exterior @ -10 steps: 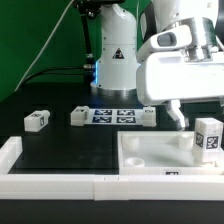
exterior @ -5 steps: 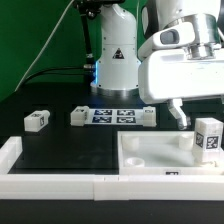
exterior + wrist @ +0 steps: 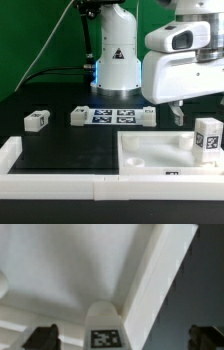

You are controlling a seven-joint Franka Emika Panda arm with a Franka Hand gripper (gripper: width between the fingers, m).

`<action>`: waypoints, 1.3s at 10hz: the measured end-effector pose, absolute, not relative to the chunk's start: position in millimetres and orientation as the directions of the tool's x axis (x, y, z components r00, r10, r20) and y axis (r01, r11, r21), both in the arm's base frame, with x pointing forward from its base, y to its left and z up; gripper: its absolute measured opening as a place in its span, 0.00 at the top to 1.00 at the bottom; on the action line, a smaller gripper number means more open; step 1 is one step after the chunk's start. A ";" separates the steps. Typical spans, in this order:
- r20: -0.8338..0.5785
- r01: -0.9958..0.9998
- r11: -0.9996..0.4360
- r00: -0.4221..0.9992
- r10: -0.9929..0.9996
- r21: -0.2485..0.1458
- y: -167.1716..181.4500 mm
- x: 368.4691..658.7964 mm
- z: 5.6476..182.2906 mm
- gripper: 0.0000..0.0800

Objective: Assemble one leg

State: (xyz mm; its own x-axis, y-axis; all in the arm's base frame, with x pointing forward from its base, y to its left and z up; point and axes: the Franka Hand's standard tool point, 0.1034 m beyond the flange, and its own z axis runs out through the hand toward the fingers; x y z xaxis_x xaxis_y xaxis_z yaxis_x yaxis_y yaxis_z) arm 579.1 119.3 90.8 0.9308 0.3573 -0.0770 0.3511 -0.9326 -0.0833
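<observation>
Leg (image 3: 208, 138) upright on white plate (image 3: 150, 152); jaws spread wide above.

Marker board (image 3: 113, 116) flat on black table (image 3: 60, 145). White plate (image 3: 150, 152) nr front rail (image 3: 60, 183), exterior view's right.

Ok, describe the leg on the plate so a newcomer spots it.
Find the big white plate at the exterior view's right. The leg stands upright near its edge on that side, tag facing the camera. The other tagged block sits alone on the black table at that view's left; this one is taller.
</observation>
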 end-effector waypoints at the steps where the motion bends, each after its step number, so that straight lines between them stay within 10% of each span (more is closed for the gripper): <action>1: -0.074 0.334 -0.939 0.938 0.339 -0.081 117.9 587.7 89.9 0.19; 13: -0.047 0.297 -0.952 0.952 0.301 -0.078 111.8 616.8 82.2 0.19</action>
State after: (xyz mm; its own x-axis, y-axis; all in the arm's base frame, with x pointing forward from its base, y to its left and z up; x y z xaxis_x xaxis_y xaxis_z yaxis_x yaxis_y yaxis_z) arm 616.8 111.8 82.2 0.9524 0.3011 -0.0471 0.2970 -0.9517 -0.0783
